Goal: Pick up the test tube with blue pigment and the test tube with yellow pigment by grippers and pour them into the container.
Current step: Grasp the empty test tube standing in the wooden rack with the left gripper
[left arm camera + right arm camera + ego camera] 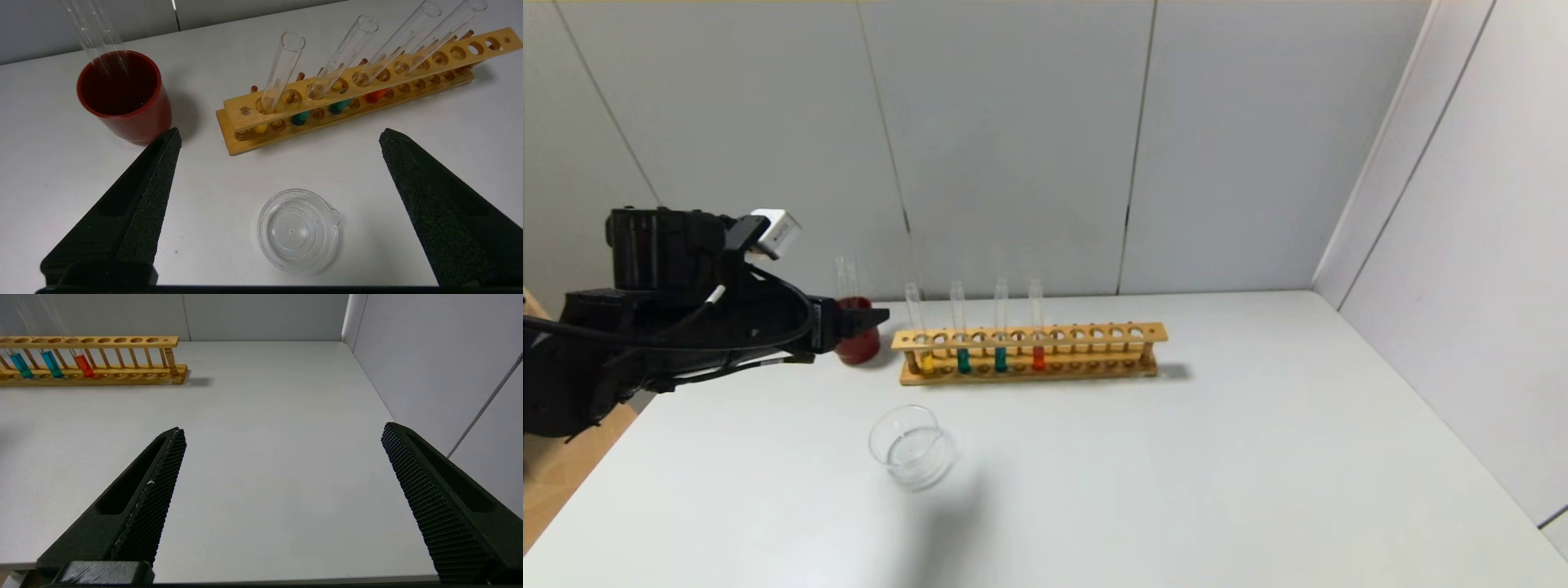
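The yellow test tube (925,358) stands at the left end of a wooden rack (1094,333). Two tubes with blue-teal liquid (963,359) (1001,358) stand beside it, then an orange-red one (1038,357). The clear glass container (912,447) sits empty in front of the rack. My left gripper (878,314) hovers open and empty left of the rack, in front of the red cup. In the left wrist view its wide-apart jaws frame the container (298,230), the yellow tube (282,69) and a blue tube (343,53). My right gripper (282,430) is open and empty over the table's near right part.
A dark red cup (858,343) holding empty glass tubes stands left of the rack, just behind my left gripper. The table's left edge (596,465) is close under the left arm. Grey walls close the back and right sides.
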{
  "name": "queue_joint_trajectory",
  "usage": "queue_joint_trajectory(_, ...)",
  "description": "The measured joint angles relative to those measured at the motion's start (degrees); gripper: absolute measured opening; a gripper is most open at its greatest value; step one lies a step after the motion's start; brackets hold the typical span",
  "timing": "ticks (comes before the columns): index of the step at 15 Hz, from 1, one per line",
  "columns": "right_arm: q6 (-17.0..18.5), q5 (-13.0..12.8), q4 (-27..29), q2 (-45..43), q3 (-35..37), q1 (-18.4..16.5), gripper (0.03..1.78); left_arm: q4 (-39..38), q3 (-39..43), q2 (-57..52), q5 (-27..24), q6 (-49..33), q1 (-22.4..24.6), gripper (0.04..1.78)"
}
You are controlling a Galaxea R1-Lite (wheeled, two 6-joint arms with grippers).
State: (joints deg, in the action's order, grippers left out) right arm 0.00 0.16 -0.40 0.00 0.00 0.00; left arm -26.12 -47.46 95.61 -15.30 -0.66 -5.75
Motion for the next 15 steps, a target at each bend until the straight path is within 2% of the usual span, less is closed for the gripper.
queue_joint_trajectory(8,0.0,0.0,-0.01,0.0,0.0,0.0,1.75,-7.74,-1.4,10.26,0.34,-0.39,-2.78,1.71)
queue_joint_trajectory(15,0.0,0.0,-0.01,0.0,0.0,0.0,1.75,-8.28,-7.08,17.53,0.87,-1.13,-2.86,1.71)
